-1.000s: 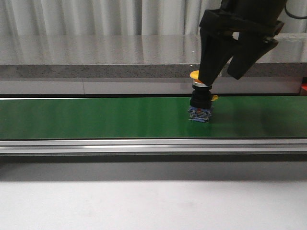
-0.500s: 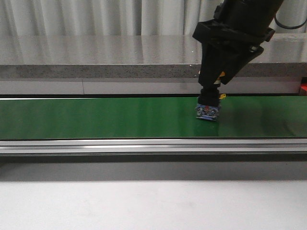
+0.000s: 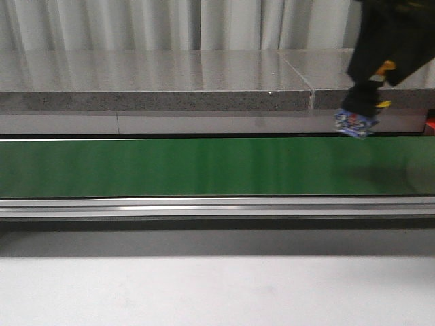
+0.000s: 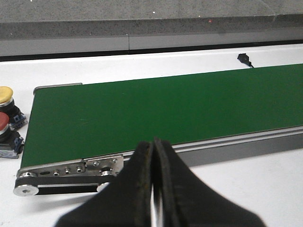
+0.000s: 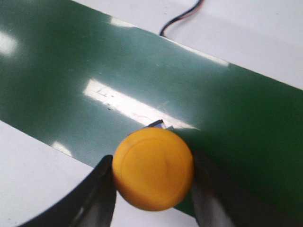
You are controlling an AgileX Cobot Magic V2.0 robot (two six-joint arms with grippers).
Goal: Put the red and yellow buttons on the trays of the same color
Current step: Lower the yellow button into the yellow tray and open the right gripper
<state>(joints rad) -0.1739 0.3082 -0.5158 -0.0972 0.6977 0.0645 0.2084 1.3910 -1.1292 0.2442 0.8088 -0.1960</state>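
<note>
Hanging clear above the green conveyor belt (image 3: 170, 166) at the right of the front view, the yellow button (image 3: 358, 112) sits clamped in the right gripper (image 3: 370, 88). Its long axis runs close to vertical with a slight tilt: the cap points up into the dark fingers while the blue contact block at its base points down toward the belt, not touching it. From the right wrist, the cap (image 5: 153, 168) is a smooth, matte, round yellow dome, squeezed between two black fingers (image 5: 97, 191) that press its sides.

Seen from the left wrist, the left gripper (image 4: 152, 189) has its black, wedge-shaped tips drawn together with nothing between them, only a hairline seam showing. Beyond the belt's metal end roller, on the white tabletop (image 4: 246, 179), stand a second yellow button (image 4: 6, 97) and a red button (image 4: 4, 124), side by side just off the belt's end; they look to be the same mushroom-head type, though they are partly cut off at the frame edge.

The belt is flat, glossy green, framed by a brushed aluminium rail (image 3: 217, 206). Behind it runs a speckled grey stone ledge (image 3: 156, 81), and pale pleated curtains (image 3: 136, 24) close off the back.
</note>
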